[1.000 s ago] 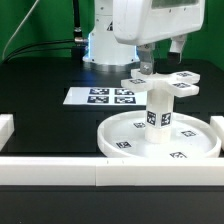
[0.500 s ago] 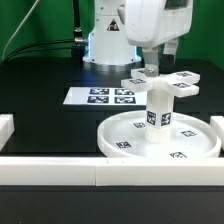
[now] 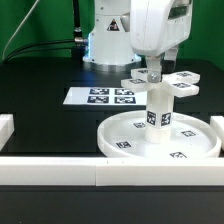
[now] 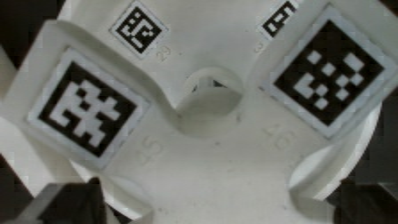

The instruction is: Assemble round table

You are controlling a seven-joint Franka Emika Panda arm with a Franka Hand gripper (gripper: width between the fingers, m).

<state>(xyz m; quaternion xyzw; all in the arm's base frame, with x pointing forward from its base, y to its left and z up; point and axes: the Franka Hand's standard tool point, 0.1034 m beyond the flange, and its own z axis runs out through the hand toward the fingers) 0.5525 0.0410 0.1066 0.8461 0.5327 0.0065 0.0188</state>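
The large round disc lies at the front, on the exterior view's right. The short thick leg stands upright at its middle. The cross-shaped base sits on top of the leg, above the disc. My gripper hangs right over the middle of the cross base, its fingers down at the base's hub. In the wrist view the cross base fills the picture with its tagged arms. My gripper is open, with a dark fingertip on either side of the hub.
The marker board lies flat on the table on the exterior view's left of the cross base. A long white border bar runs along the front, and another stands at the left edge. The arm's pedestal is at the back.
The arm has come down a little and settled over the cross base. The disc, leg and base have not moved.
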